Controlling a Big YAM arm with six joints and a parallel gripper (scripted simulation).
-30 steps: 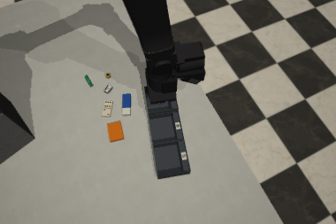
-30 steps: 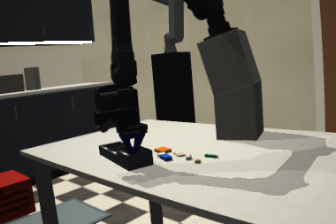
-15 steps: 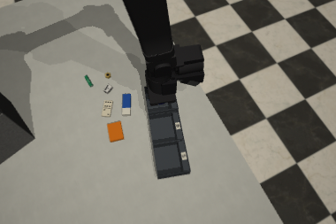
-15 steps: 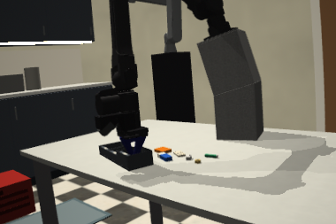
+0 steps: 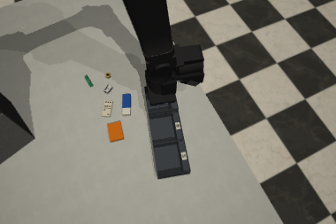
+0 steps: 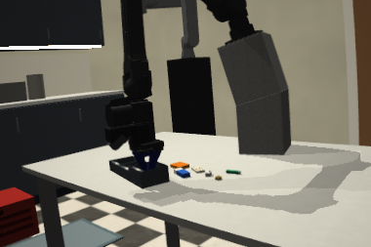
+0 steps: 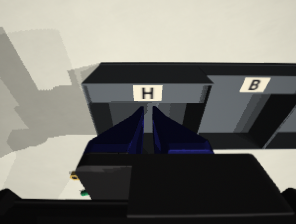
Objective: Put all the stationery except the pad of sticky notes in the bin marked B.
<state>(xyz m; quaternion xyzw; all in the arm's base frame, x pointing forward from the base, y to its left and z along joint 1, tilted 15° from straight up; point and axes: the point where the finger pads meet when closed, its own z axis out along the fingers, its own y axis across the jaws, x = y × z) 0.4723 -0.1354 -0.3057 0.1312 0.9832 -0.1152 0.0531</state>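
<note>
The blue-and-white eraser (image 5: 126, 104), a green marker-like stick (image 5: 88, 81) and a small clip (image 5: 108, 88) are seen lying on the table (image 5: 62, 183) with the orange sticky-note pad (image 5: 115, 131), a domino (image 5: 107, 108) and a nut (image 5: 107, 75). All are set just beside the row of bins (image 5: 173, 175), on the side away from the table's right edge and apart from the gripper (image 7: 148, 111). The gripper is lowered into the compartment marked H (image 7: 148, 92), next to the one marked B (image 7: 254, 84). Its blue fingers are pressed almost together; nothing is seen gripped between them.
</note>
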